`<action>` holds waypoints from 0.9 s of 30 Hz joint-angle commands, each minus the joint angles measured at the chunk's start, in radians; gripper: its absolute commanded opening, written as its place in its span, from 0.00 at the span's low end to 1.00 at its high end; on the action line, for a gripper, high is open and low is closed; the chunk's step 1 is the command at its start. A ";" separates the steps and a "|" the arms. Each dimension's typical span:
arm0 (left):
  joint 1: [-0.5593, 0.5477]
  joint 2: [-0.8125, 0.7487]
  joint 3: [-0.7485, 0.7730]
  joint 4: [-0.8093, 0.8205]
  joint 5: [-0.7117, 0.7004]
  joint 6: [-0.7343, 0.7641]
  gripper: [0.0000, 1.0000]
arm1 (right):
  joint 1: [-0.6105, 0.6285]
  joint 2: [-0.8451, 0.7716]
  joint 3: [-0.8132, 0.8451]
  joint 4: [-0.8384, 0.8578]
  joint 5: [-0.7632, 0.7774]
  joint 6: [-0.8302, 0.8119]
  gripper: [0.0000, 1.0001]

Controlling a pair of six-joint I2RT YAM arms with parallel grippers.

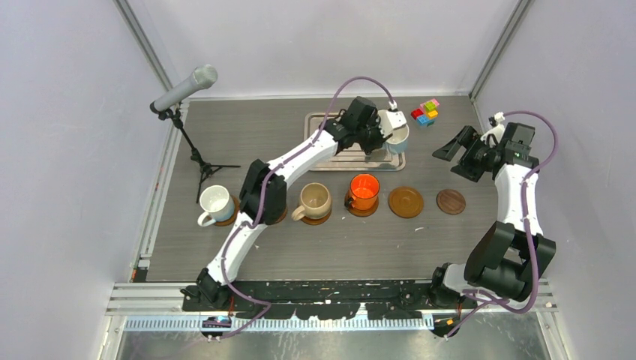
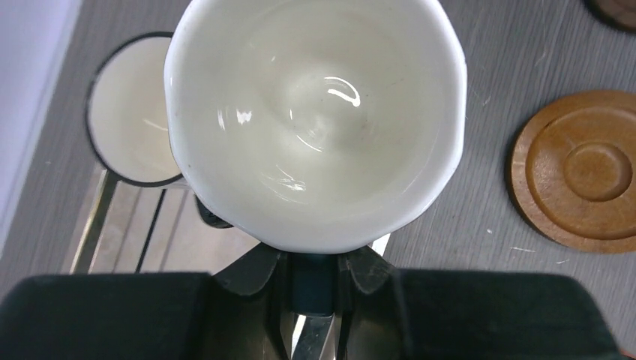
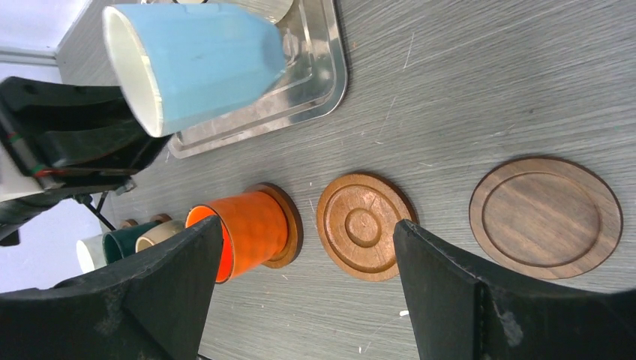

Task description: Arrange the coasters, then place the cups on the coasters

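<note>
light blue cup (image 1: 397,136) is hanging tilted over the silver tray (image 1: 351,160), since the left claw (image 1: 384,129) is clamping it for carrying. the bare brown coaster (image 1: 406,202) and the darker coaster (image 1: 451,201) are lying free, probably for it. the right claw (image 1: 457,153) is standing wide open, holding nothing.

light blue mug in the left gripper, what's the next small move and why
Probably carry the light blue ceramic mug, clamped tilted in the left gripper above the silver metal tray, toward the arm bases to the bare ringed brown wooden coaster beside the orange mug. That coaster and the darker wooden coaster hold no cup.
</note>
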 commanded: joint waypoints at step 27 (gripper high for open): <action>-0.292 -0.300 -0.097 -0.133 -0.494 -0.452 0.00 | -0.132 -0.013 0.039 0.000 -0.032 0.073 0.89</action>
